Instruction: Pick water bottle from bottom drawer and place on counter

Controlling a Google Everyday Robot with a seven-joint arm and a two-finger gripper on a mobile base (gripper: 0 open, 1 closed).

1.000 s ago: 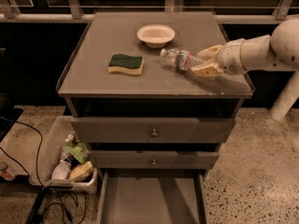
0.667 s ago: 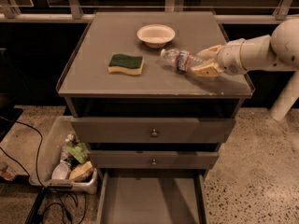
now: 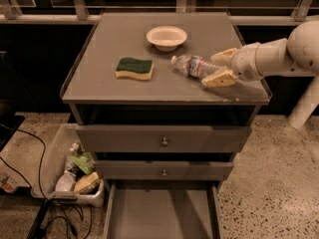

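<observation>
The water bottle (image 3: 192, 65), clear with a white cap and reddish-white label, lies on its side on the counter (image 3: 124, 88), right of centre, cap pointing left. My gripper (image 3: 215, 68) reaches in from the right, its two fingers on either side of the bottle's base end, wide open. The bottle rests on the counter surface. The bottom drawer (image 3: 162, 210) stands pulled open at the bottom of the view, its grey floor bare.
A white bowl (image 3: 166, 37) sits at the back middle of the counter. A green-and-yellow sponge (image 3: 134, 67) lies left of the bottle. Two shut drawers with knobs (image 3: 163, 141) are below. A bin of clutter (image 3: 75, 176) stands on the floor at left.
</observation>
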